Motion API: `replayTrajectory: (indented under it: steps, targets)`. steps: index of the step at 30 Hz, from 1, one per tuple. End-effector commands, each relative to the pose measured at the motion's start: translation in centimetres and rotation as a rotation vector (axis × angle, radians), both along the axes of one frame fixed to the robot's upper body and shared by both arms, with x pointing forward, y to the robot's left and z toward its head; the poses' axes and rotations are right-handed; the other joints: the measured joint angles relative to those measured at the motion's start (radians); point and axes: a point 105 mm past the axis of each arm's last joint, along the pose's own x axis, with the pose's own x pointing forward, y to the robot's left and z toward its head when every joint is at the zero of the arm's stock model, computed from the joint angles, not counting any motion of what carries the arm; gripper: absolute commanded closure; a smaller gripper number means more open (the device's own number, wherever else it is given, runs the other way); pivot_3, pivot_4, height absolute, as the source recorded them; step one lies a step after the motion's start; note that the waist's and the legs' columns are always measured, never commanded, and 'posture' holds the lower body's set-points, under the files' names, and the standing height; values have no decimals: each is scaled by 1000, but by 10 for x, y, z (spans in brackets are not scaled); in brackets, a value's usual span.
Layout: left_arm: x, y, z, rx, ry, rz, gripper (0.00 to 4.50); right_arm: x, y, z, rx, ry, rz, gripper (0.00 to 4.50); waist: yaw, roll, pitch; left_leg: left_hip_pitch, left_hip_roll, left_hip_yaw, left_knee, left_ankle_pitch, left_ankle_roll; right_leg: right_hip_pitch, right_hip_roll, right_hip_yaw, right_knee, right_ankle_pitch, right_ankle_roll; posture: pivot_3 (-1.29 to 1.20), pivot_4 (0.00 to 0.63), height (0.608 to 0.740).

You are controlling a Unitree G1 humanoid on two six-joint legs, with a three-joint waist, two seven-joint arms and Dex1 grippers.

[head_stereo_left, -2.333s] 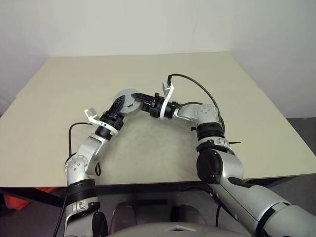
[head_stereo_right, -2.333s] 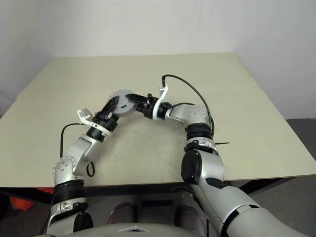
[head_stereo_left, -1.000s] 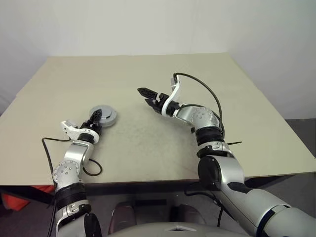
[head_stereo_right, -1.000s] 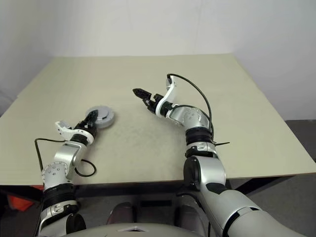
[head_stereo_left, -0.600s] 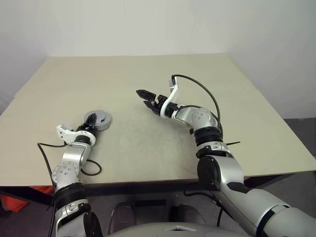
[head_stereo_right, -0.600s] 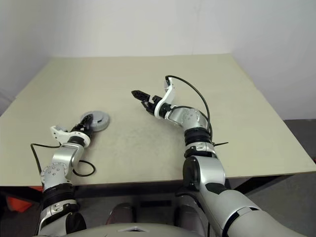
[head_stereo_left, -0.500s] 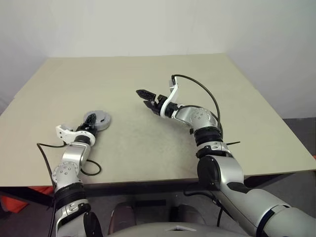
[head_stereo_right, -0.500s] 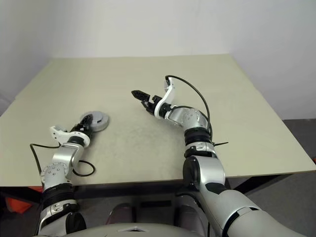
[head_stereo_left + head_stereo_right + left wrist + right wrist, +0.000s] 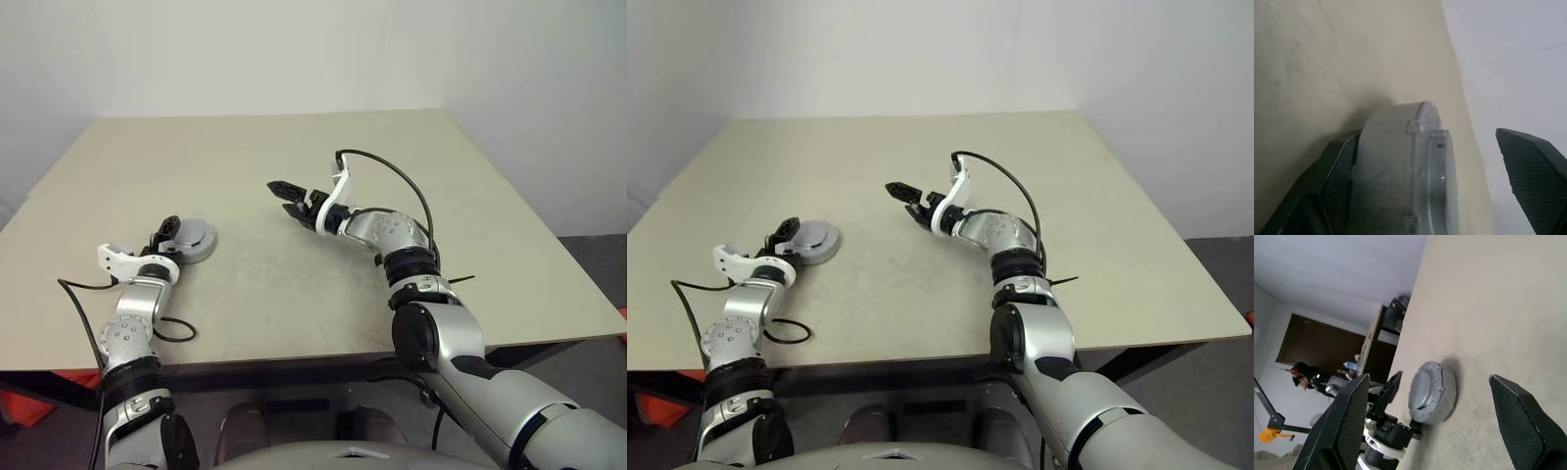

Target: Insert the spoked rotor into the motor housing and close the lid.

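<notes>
A round grey puck lies on the table (image 9: 323,284) at the left: the motor housing (image 9: 202,255) with the lid (image 9: 196,235) lying flat on top of it. The spoked rotor is hidden. My left gripper (image 9: 168,231) is open around the puck's near left side. In the left wrist view one finger (image 9: 1337,166) lies against the housing wall (image 9: 1381,161) and the other finger (image 9: 1533,171) stands well apart from the lid (image 9: 1442,156). My right gripper (image 9: 280,195) hangs open and empty above the middle of the table, and its wrist view looks across at the puck (image 9: 1432,392).
A black cable loop (image 9: 171,328) hangs off my left forearm near the table's front edge. Another cable (image 9: 387,171) arcs over my right wrist. The table's left edge is well away from the puck; bare tabletop stretches to the back and right.
Both grippers first held the puck at mid-table. The left one has carried it to the left, set it down and opened its fingers. The right arm has drawn back and opened its fingers.
</notes>
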Motion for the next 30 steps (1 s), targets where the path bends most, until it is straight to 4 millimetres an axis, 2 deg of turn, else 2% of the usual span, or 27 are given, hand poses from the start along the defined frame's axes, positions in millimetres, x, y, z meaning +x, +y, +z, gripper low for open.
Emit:
replayTrajectory:
  steps: [1,7,13,15,18,22,24,26,30]
  targets:
    - [-4,23,6,48,-8,75,62,4,3,20,13,-61,11,105,0,0,0,0,0,0,0,0,0,0,0,0,0,0,0,0,0,740]
    - [-3,29,12,102,-32,85,62,5,2,20,-1,-98,4,105,-1,0,0,0,0,0,0,0,0,0,0,0,0,0,0,0,0,740]
    - [-5,47,16,164,-27,141,62,5,2,22,-10,-156,2,105,2,0,0,0,0,0,0,0,0,0,0,0,0,0,0,0,0,740]
    - [-4,50,21,213,-35,146,62,6,1,27,-7,-205,-8,105,4,0,0,0,0,0,0,0,0,0,0,0,-1,1,-1,0,0,740]
    - [-1,47,40,346,-87,136,62,9,-4,34,-46,-344,-38,105,7,0,0,0,0,0,0,0,1,-1,0,0,-1,3,-5,0,0,740]
    - [6,20,80,593,-246,22,62,9,-18,39,-121,-520,-30,105,13,-4,1,-1,1,-1,1,-1,1,-1,-1,-1,-2,3,-6,0,0,740]
    - [7,8,90,676,-293,-39,62,9,-27,41,-138,-569,-8,105,12,-5,2,-1,1,-1,1,-1,1,-1,-2,-1,-2,3,-6,0,0,740]
    - [8,-15,106,773,-368,-148,62,13,-42,39,-256,-659,8,105,10,-5,2,-1,1,-1,1,-1,2,-1,-2,-1,-1,4,-6,0,0,740]
    - [3,-58,116,942,-469,-342,62,16,-65,32,-444,-790,53,105,7,-4,2,-3,1,0,1,-1,2,-1,-1,-1,-1,4,-7,0,0,740]
